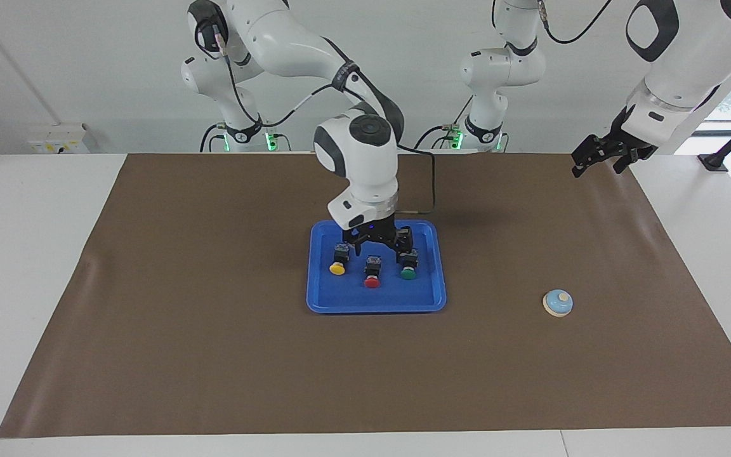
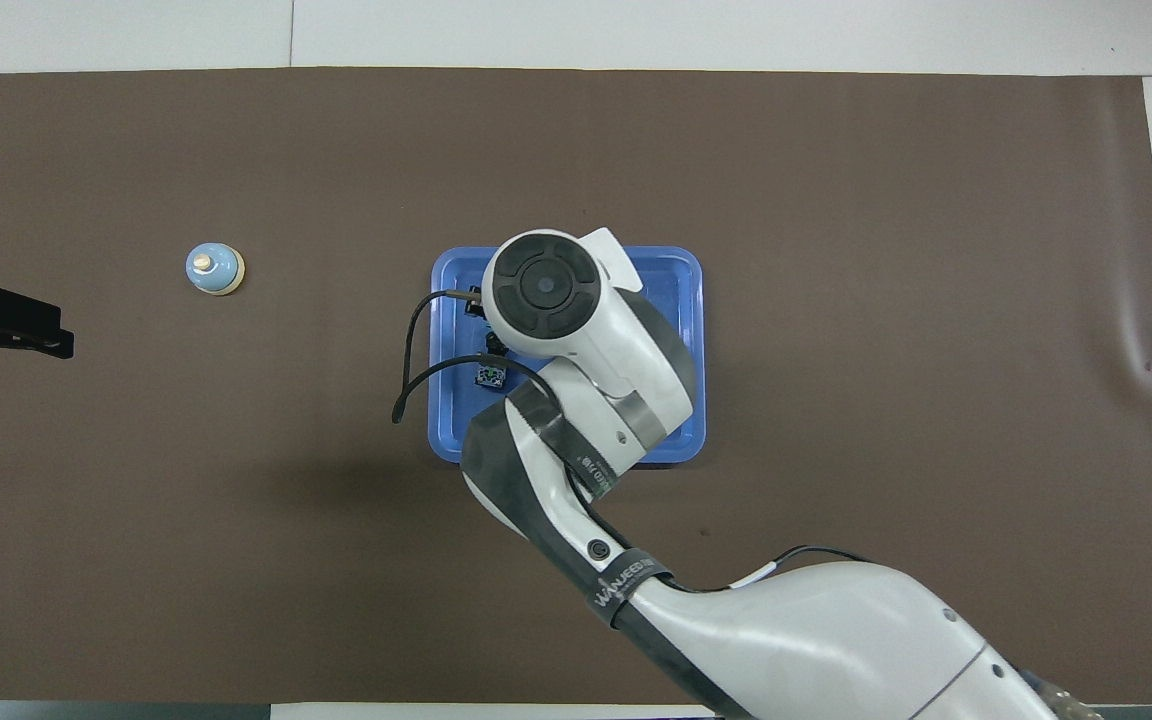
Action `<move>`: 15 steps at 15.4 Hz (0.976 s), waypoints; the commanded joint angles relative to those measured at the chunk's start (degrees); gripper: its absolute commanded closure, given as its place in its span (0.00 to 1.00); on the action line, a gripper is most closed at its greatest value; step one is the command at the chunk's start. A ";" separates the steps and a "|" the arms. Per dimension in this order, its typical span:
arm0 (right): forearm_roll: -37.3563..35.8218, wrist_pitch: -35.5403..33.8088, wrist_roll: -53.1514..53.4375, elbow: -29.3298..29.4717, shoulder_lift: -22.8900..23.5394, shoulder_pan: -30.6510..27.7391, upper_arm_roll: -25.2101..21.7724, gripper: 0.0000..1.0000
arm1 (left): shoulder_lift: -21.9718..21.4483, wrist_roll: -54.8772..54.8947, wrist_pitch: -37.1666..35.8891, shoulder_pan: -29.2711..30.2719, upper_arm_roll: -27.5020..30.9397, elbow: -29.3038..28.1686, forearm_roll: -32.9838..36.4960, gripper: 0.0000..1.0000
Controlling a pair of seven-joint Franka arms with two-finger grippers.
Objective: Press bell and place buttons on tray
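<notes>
The bright-blue tray (image 1: 340, 301) lies mid-table and holds all three buttons: yellow (image 1: 337, 268), red (image 1: 372, 282) and green (image 1: 408, 274), in a row. My right gripper (image 1: 376, 249) hangs well above the tray, with its fingers apart and nothing in them. The light-blue bell (image 1: 558, 303) stands on the mat toward the left arm's end, and it also shows in the overhead view (image 2: 213, 268). My left gripper (image 1: 594, 158) waits raised over the mat's edge at that end. In the overhead view the right arm hides most of the tray (image 2: 681, 300) and the buttons.
A brown mat (image 1: 213, 349) covers the table. A black cable (image 1: 429, 184) loops from the right wrist over the tray's edge nearer the bell.
</notes>
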 commanded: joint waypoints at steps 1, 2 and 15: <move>0.70 -3.76 -7.16 -0.99 -3.87 -5.56 0.81 0.00 | -1.25 -0.49 0.26 0.10 0.07 -1.05 -0.45 0.00; 0.71 -5.34 -10.41 -0.99 -4.92 -7.24 0.81 0.00 | -1.25 -0.49 0.26 0.10 0.07 -1.05 -0.45 0.00; 1.06 -20.64 -46.19 -1.08 -14.07 -25.61 0.81 0.00 | -1.25 -0.49 0.26 0.10 0.07 -1.05 -0.45 0.00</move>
